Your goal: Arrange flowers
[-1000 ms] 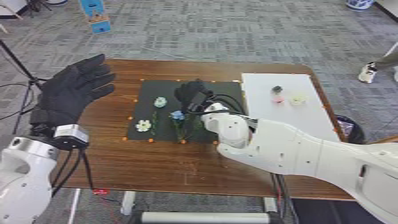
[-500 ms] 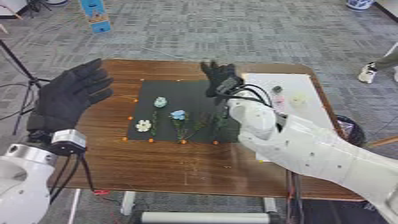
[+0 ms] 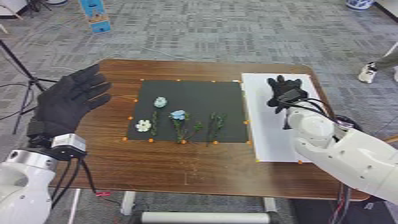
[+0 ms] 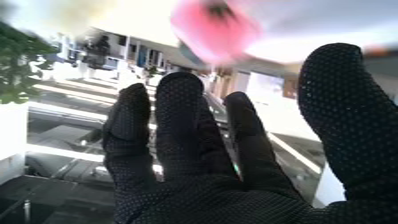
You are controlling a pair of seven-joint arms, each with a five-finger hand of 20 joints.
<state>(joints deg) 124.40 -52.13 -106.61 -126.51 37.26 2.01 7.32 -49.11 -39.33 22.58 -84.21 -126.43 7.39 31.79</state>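
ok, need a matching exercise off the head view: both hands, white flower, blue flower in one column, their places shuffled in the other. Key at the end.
Column 1
1. left hand
2. right hand
3. white flower
4. blue flower

Column 2
a. over the white sheet
b. on the black mat, right of the white flower
c. at the table's left edge
d. on the black mat, near its lower left corner

Pairs: 1-c, 2-a, 3-d, 4-b
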